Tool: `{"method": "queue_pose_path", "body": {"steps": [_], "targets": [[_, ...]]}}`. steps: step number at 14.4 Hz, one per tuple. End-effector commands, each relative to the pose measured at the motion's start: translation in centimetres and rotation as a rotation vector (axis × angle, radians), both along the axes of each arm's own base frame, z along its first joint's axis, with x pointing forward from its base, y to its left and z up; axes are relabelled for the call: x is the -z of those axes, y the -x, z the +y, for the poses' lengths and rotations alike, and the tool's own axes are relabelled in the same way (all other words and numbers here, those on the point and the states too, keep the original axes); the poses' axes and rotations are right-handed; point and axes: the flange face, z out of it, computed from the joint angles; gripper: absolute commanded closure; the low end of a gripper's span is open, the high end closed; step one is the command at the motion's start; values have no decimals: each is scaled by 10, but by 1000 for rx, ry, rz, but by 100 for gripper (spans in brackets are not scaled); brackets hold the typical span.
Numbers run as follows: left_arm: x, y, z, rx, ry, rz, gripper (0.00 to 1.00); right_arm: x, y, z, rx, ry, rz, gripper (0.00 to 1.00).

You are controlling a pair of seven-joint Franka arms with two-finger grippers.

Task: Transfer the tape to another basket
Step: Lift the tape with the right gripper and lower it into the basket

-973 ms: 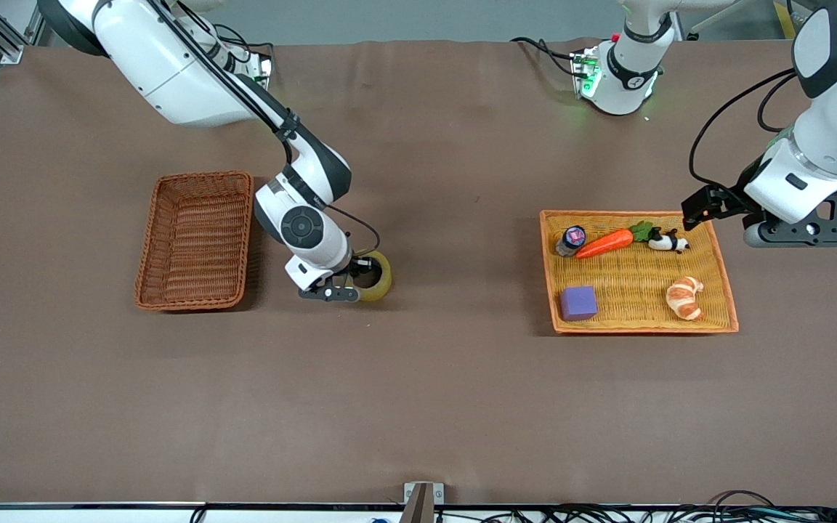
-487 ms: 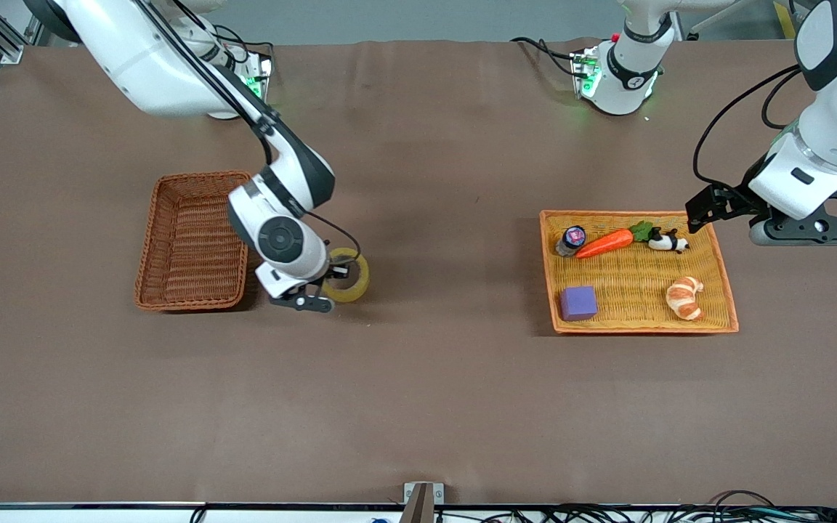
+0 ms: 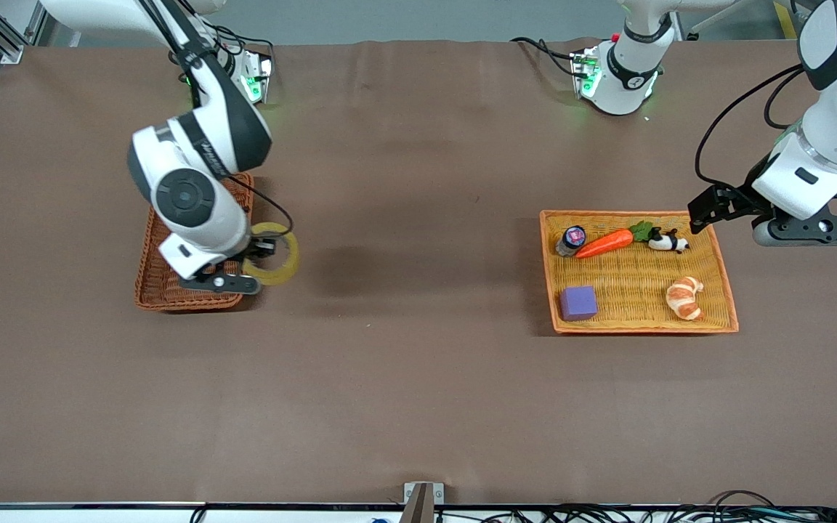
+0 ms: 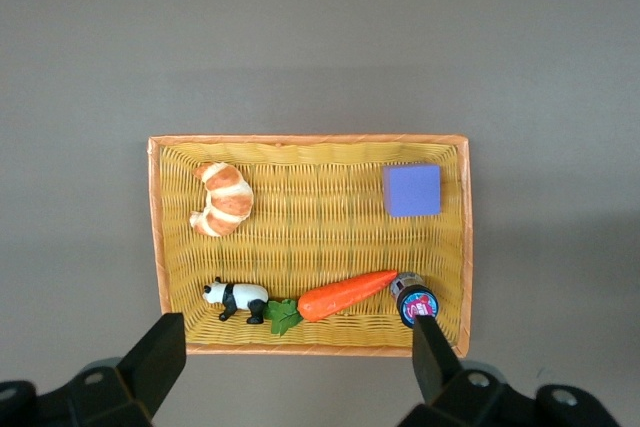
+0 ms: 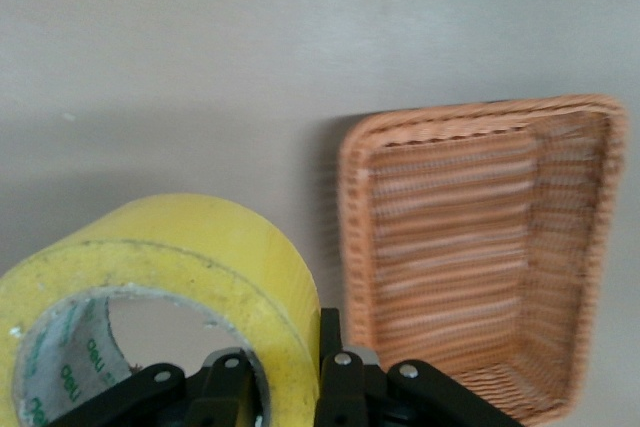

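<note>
The right gripper (image 3: 250, 267) clamps the tape (image 3: 273, 253) by its wall, carrying it raised over the edge of the reddish-brown basket (image 3: 164, 294), presumably for release inside. The left gripper (image 4: 295, 362) waits, fingers spread, above the orange tray (image 3: 724, 280).

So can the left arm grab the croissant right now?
Probably yes. The left tool hangs open above the orange tray, holding nothing, and the croissant lies uncovered in the tray with space around it and nothing on top.
</note>
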Motion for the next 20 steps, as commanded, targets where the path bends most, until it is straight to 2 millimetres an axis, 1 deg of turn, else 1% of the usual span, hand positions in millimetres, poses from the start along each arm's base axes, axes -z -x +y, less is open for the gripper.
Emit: {"method": "queue_pose_path", "body": {"steps": [1,3,4,6,7,8,9,10,11,13,15,17,18,19,20], "targets": [[-5,-3,1,3,-16,-10,0,-4,12,-69,-52,-12,33,100],[-4,-2,1,0,-16,-9,0,6,21,-115,-50,-57,60,100],[-5,-2,0,-2,-15,-10,0,19,30,-126,-74,-65,67,100],[-5,-2,1,-5,-15,-10,0,47,44,-168,-107,-86,70,100],[-5,-2,1,-6,-15,-10,0,59,50,-182,-104,-91,72,100],[-6,-2,2,-1,-14,-11,0,72,58,-189,-97,-94,75,100],[-7,-2,6,-2,-14,-13,0,86,66,-190,-98,-98,70,100],[-8,-2,6,-1,-14,-14,0,95,71,-191,-111,-101,56,100],[-9,-2,6,-1,-14,-16,0,102,74,-202,-107,-104,62,100],[-9,-2,7,-2,-14,-16,0,115,76,-207,-99,-104,62,99],[-9,-2,7,-4,-13,-16,0,134,81,-221,-104,-112,65,98],[-8,-2,7,-5,-15,-13,0,151,90,-220,-108,-115,59,96],[-8,-2,7,-8,-14,-13,0,160,90,-220,-109,-115,56,95],[-8,-1,6,-7,-14,-13,0,162,90,-219,-108,-116,58,95],[-9,-1,6,-4,-14,-14,0,167,90,-217,-109,-116,59,89]]}}
